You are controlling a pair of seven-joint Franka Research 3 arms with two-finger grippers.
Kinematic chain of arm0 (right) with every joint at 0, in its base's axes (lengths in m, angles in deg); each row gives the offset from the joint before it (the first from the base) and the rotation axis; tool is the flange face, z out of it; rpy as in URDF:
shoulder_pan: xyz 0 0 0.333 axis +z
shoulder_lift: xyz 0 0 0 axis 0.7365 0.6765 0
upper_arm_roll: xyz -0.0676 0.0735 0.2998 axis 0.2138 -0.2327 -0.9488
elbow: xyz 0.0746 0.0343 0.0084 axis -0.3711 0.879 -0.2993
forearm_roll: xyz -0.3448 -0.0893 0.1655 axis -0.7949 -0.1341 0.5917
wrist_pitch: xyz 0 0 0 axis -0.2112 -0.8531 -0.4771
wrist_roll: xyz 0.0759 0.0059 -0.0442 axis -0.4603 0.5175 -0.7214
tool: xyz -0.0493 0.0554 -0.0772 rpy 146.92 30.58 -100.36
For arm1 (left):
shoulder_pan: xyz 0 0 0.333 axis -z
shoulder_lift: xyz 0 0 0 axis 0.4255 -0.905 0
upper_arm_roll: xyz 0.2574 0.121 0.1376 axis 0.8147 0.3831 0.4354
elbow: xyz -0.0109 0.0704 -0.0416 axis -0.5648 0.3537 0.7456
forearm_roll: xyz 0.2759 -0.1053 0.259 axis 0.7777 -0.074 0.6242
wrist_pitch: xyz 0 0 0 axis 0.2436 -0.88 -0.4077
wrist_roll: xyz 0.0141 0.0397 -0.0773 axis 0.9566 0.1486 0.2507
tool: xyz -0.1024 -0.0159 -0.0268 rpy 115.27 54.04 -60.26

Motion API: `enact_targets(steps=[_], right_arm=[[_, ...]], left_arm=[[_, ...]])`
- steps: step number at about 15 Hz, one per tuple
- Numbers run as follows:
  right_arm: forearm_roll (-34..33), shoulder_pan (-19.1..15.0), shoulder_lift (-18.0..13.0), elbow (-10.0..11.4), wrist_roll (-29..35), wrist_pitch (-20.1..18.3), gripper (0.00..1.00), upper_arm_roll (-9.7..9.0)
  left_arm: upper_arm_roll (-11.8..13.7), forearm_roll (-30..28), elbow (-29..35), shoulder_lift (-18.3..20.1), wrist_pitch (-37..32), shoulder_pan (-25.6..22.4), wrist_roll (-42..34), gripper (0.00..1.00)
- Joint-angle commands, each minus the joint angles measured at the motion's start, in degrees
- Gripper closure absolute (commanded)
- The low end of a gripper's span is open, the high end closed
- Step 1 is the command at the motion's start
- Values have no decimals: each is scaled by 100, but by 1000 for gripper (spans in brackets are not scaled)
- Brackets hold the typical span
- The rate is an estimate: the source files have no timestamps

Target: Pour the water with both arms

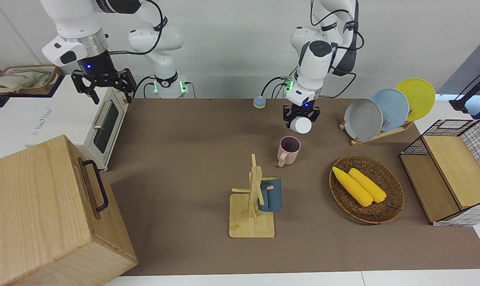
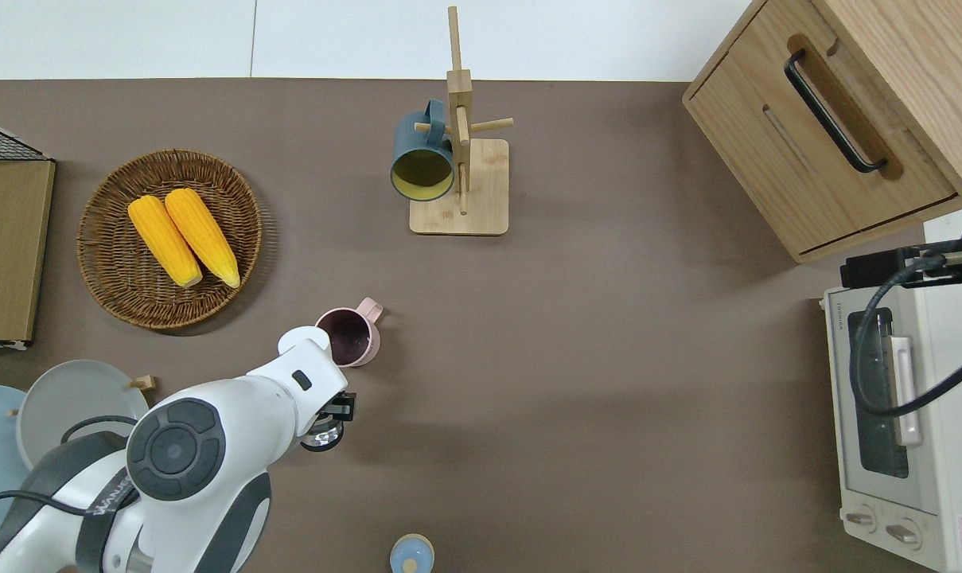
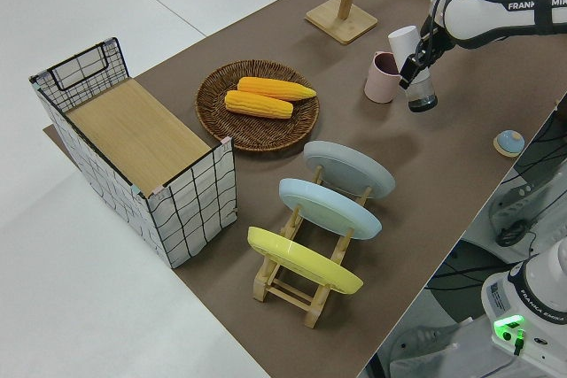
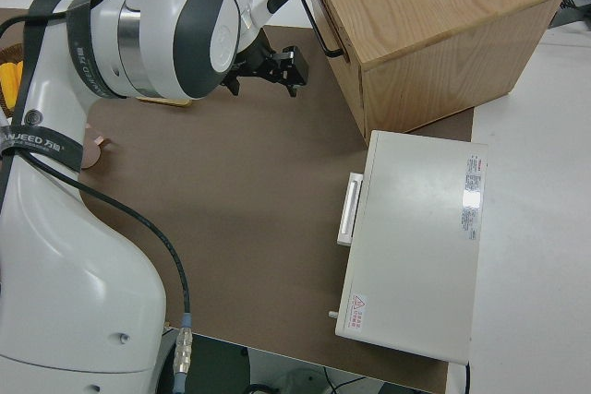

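Note:
My left gripper (image 1: 301, 116) is shut on a clear bottle with a white cap (image 1: 303, 125). It holds the bottle tilted in the air, cap end toward the pink mug (image 1: 289, 150). In the overhead view the cap (image 2: 299, 341) lies just beside the rim of the mug (image 2: 353, 337), and the gripper (image 2: 331, 409) is over bare table nearer to the robots. The left side view shows the bottle (image 3: 420, 86) in the gripper (image 3: 415, 66) next to the mug (image 3: 383, 78). The mug stands upright on the brown mat. The right arm (image 1: 103, 85) is parked, with its gripper open.
A wooden mug tree (image 1: 252, 206) holds a blue mug (image 1: 270, 194). A wicker basket (image 1: 386, 212) holds two corn cobs. A plate rack (image 1: 382, 109), a wire crate (image 1: 458, 171), a wooden cabinet (image 1: 45, 214), a toaster oven (image 1: 101, 123) and a small blue knob (image 1: 259, 102) ring the mat.

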Motion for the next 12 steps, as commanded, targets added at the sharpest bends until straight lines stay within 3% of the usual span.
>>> enact_targets(steps=[1, 6, 12], right_arm=[[39, 4, -36, -2, -82, -39, 9, 12], [39, 4, -36, -2, -82, -39, 9, 12], [39, 4, -36, -2, -82, -39, 9, 12]], left_arm=[[20, 424, -239, 142, 108, -610, 262, 1000], [20, 478, -625, 97, 486, -1358, 253, 1000], [20, 583, -1741, -227, 583, -1982, 429, 1000]])
